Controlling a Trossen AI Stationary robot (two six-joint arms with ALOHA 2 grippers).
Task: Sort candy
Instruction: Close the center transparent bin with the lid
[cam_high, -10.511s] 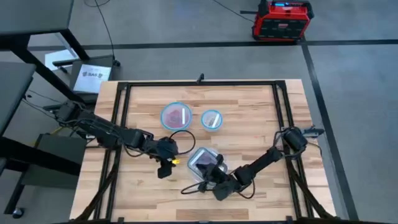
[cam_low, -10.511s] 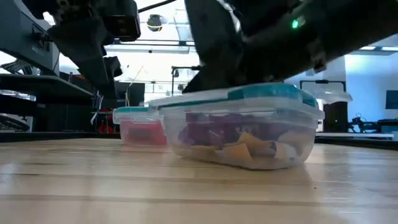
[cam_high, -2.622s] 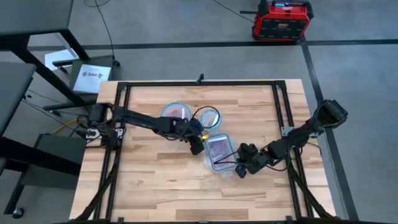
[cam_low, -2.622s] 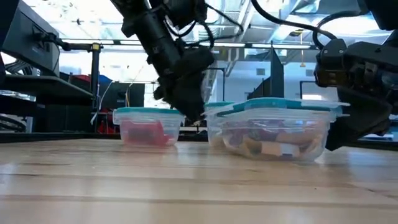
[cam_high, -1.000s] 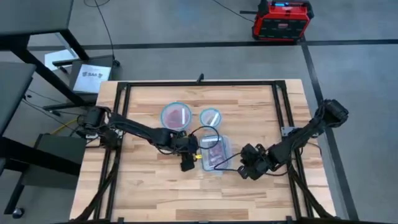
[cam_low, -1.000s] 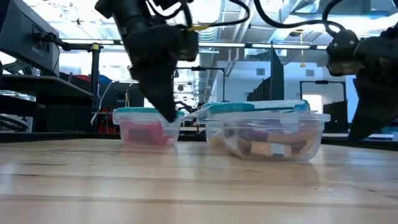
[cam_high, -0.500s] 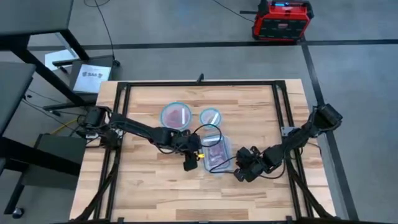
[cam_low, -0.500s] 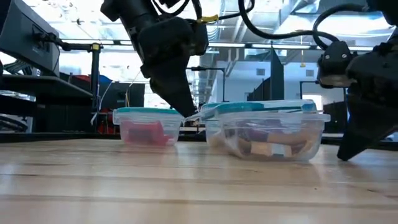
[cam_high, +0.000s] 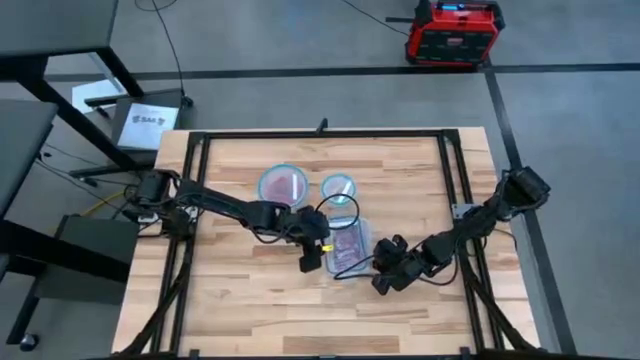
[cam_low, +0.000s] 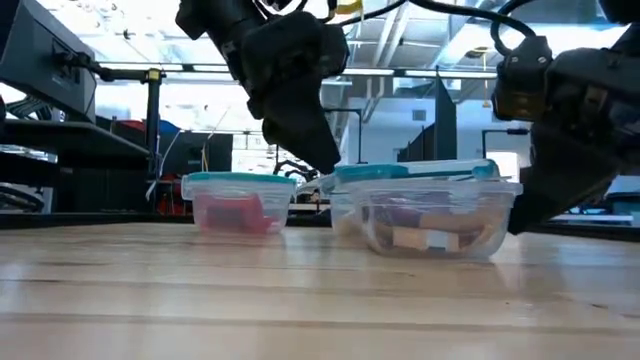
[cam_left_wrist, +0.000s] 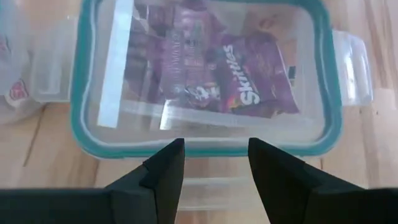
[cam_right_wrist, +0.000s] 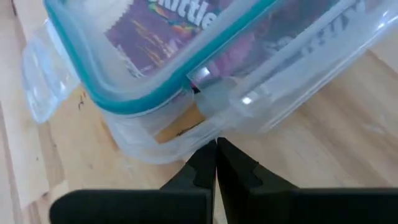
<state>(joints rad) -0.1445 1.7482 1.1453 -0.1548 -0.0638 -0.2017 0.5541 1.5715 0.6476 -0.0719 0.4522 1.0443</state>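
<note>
A clear rectangular container (cam_high: 346, 246) with a teal-rimmed lid (cam_left_wrist: 205, 81) sits mid-table. It holds candy: purple packets (cam_left_wrist: 245, 78) and some orange and cream pieces (cam_low: 425, 238). The lid lies askew on its base, raised at one corner (cam_right_wrist: 186, 84). My left gripper (cam_high: 311, 256) is open at the container's left side, its fingers (cam_left_wrist: 168, 162) at the lid's edge. My right gripper (cam_high: 384, 277) is shut at the container's near right corner. A round container (cam_high: 283, 185) farther back holds red candy (cam_low: 230, 212). My left gripper stands open with the lid's teal rim (cam_left_wrist: 211, 149) between its fingertips; whether they touch it I cannot tell. My right gripper meets the container's clear wall (cam_right_wrist: 214, 124) just under the raised lid corner with its shut fingertips (cam_right_wrist: 216, 149). It comes slanting down from the table's right. The container rests on the table.
A smaller round container (cam_high: 340, 189) stands beside the red one, just beyond the rectangular one. The black frame rails (cam_high: 450, 180) run along the table's sides and far edge. Bare wood (cam_high: 250, 300) lies toward the near edge.
My left gripper has moved right and slightly toward the far edge, up to the container's left side. My right gripper has moved left toward the container's near right corner and now reaches it. The container has stayed where it was.
</note>
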